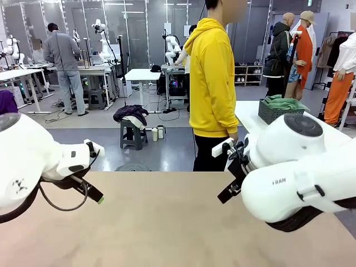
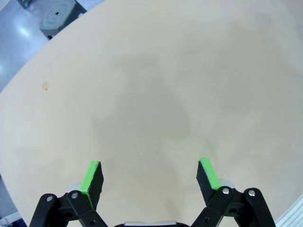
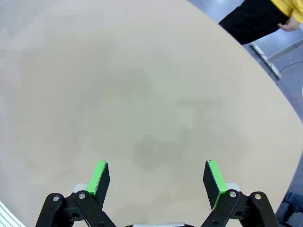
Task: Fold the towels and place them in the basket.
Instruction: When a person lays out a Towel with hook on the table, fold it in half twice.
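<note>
A dark grey mesh basket [image 1: 271, 115] stands on a white side table at the far right, with green towels [image 1: 285, 103] heaped in it. My left gripper [image 1: 95, 173] hangs open over the left part of the tan table [image 1: 167, 222], nothing between its green pads [image 2: 90, 176]. In its wrist view the left gripper [image 2: 151, 177] looks down on bare tabletop. My right gripper [image 1: 225, 172] is open too, over the table's right part. Seen from its own wrist, the right gripper [image 3: 156, 179] holds nothing above the bare surface.
A person in a yellow hoodie [image 1: 212, 83] stands at the table's far edge, one hand [image 3: 287, 26] hanging by the side. The white side table [image 1: 247, 114] lies beyond the right arm. A stool with dark clothes [image 1: 131, 119] stands on the floor behind.
</note>
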`<state>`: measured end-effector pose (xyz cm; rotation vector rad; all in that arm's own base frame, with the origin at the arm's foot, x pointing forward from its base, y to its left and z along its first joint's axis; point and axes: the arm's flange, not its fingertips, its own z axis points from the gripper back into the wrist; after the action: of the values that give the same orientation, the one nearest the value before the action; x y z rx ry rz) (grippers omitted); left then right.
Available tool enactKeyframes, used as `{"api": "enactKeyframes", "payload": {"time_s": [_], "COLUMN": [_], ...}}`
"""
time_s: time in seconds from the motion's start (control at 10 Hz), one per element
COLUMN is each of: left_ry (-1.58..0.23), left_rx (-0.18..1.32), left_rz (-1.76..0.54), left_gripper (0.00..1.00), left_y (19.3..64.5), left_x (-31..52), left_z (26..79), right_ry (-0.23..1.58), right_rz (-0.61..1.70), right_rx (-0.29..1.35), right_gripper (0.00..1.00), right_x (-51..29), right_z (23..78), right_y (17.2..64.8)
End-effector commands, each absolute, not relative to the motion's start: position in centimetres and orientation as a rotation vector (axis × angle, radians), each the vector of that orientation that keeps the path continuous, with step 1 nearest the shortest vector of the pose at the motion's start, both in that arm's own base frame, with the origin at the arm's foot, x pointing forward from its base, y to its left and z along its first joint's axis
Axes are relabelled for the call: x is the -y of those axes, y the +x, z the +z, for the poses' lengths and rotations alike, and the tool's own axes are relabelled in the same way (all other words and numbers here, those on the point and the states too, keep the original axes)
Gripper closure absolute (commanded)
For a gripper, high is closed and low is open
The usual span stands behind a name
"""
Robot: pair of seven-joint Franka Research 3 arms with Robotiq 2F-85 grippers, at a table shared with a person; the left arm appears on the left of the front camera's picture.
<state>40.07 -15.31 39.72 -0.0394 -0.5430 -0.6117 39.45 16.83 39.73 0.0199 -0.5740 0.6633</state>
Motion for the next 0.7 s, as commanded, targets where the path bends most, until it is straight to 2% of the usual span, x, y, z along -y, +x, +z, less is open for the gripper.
{"api": "enactKeyframes", "payload": {"time_s": [0.0, 0.1, 0.3, 0.6], "left_ry": [-0.108, -0.122, -0.333, -0.760], "left_rx": [0.486, 0.460, 0.384, 0.273], "left_rz": [-0.663, -0.681, -0.722, -0.773], "left_gripper": [0.00, 0.00, 0.00, 0.00], "left_y": [39.6, 39.1, 38.4, 36.6], "left_x": [14.4, 14.3, 12.7, 4.1], "left_z": [43.2, 44.3, 47.1, 51.6], "right_ry": [0.088, 0.109, 0.214, 0.655], "right_rz": [0.631, 0.621, 0.600, 0.588], "right_rx": [0.546, 0.529, 0.479, 0.341], "right_gripper": [0.00, 0.00, 0.00, 0.00], "right_x": [-16.2, -15.7, -13.8, -5.4], "right_z": [43.6, 44.7, 47.0, 50.3], "right_y": [39.2, 39.1, 38.7, 38.2]}}
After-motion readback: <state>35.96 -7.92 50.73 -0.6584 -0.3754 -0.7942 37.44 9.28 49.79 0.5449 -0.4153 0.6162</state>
